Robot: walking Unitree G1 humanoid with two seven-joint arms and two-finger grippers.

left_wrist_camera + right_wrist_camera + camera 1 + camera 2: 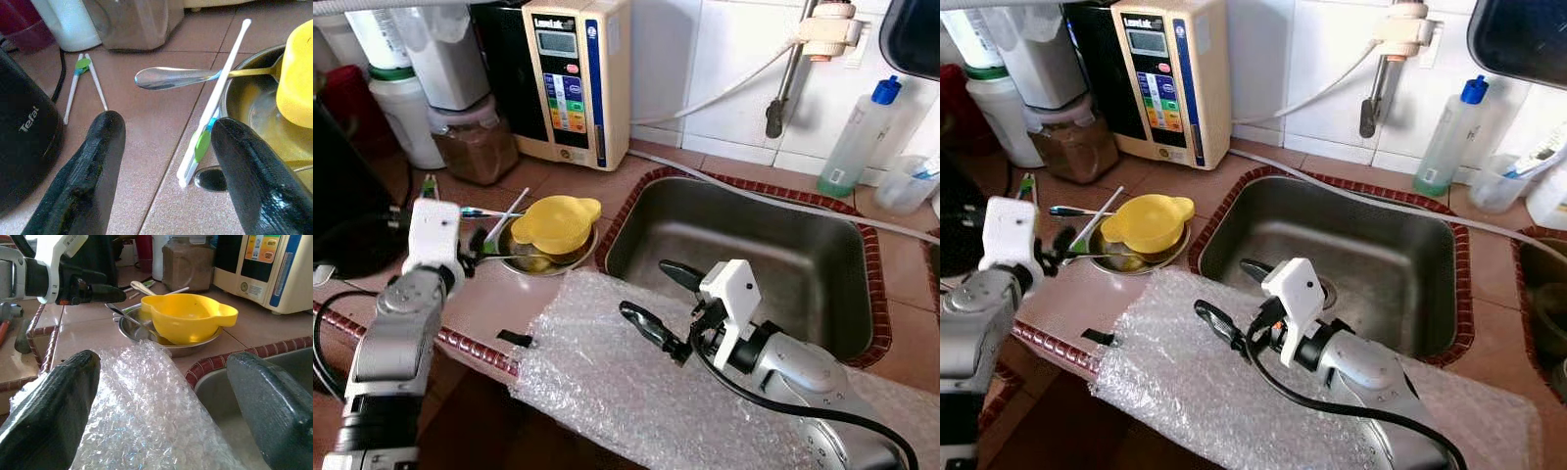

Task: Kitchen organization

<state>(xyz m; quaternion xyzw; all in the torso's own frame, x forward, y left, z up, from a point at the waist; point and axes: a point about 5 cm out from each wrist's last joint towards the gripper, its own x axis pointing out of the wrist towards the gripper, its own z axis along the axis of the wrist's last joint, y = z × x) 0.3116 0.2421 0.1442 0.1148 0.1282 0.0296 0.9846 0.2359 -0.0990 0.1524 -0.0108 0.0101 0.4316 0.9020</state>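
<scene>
A yellow two-handled bowl (555, 222) sits in a shallow steel dish (540, 262) on the tiled counter, left of the sink (754, 255). A steel spoon (171, 77) and white training chopsticks with a green clip (215, 105) lean on the dish's rim. My left gripper (473, 258) is open, low over the counter just left of the dish, with nothing between its fingers. My right gripper (644, 287) is open with nothing in it, hovering over a sheet of bubble wrap (607, 382) at the sink's near left corner.
A second pair of chopsticks (83, 81) lies by a black kettle (24, 127). A beige water machine (570, 78), a jar of brown powder (475, 142) and white containers line the back. A blue-capped bottle (862, 137) stands behind the sink. The bubble wrap hangs over the counter's front edge.
</scene>
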